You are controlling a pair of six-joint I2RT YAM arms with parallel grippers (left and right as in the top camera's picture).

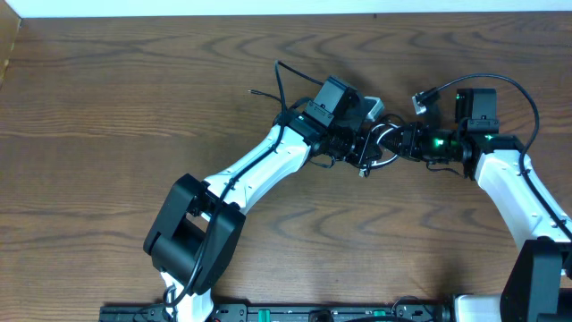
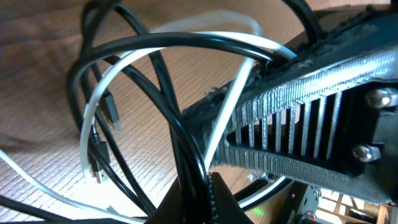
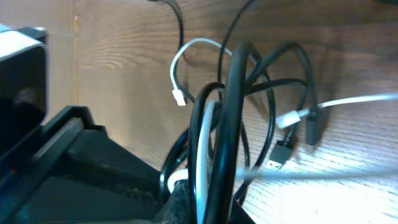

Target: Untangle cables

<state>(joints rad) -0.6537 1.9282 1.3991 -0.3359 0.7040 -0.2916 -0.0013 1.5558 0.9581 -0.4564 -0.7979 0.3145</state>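
The black and white cables [image 1: 382, 143] form one small coil between my two grippers at the table's back right. My left gripper [image 1: 365, 148] is shut on black strands of the coil [image 2: 189, 168]. My right gripper [image 1: 404, 143] is shut on black and white strands [image 3: 214, 162] from the other side. Both hold the coil lifted off the wood. Loose plug ends hang down: black plugs [image 2: 96, 168] in the left wrist view, a white plug [image 3: 178, 96] and black plugs [image 3: 281, 155] in the right wrist view. A thin black end [image 1: 279, 80] trails left on the table.
The brown wooden table [image 1: 107, 107] spreads to the left and front. The left arm [image 1: 259, 165] crosses the middle diagonally. The right arm [image 1: 514, 192] runs down the right side. A thicker black arm wire [image 1: 523, 89] loops above the right wrist.
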